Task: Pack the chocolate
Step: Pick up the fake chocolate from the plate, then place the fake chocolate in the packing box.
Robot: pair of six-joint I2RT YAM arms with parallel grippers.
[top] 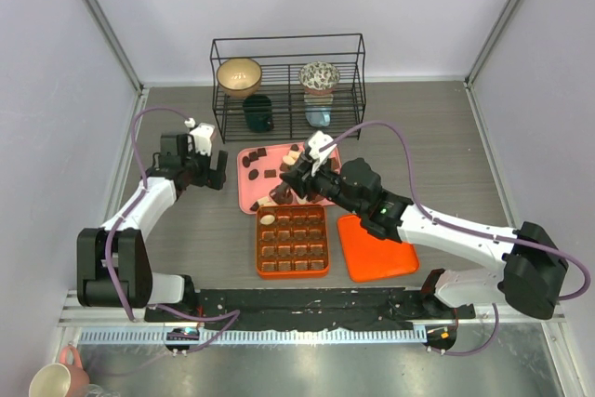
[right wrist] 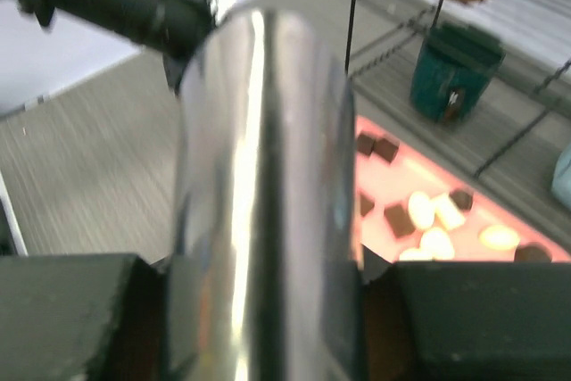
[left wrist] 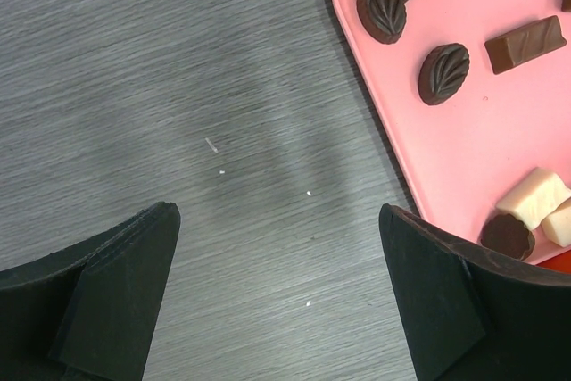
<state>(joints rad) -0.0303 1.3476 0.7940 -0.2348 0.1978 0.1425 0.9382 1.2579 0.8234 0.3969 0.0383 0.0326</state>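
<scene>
Chocolate pieces [top: 263,174], dark, tan and cream, lie on the pink tray [top: 249,194]. They also show in the left wrist view [left wrist: 443,73] and the right wrist view [right wrist: 419,211]. The orange gridded box [top: 292,241] stands in front of the tray with one cream piece [top: 268,218] in its far-left cell. My right gripper [top: 299,177] is over the tray's near right part, shut on a shiny metal tool [right wrist: 263,176] that hides what is below it. My left gripper [top: 210,170] is open and empty over bare table just left of the tray [left wrist: 464,158].
A black wire rack [top: 288,76] at the back holds two bowls, a dark green cup and a glass. An orange lid [top: 374,248] lies right of the box. A mug [top: 56,380] shows at the bottom left corner.
</scene>
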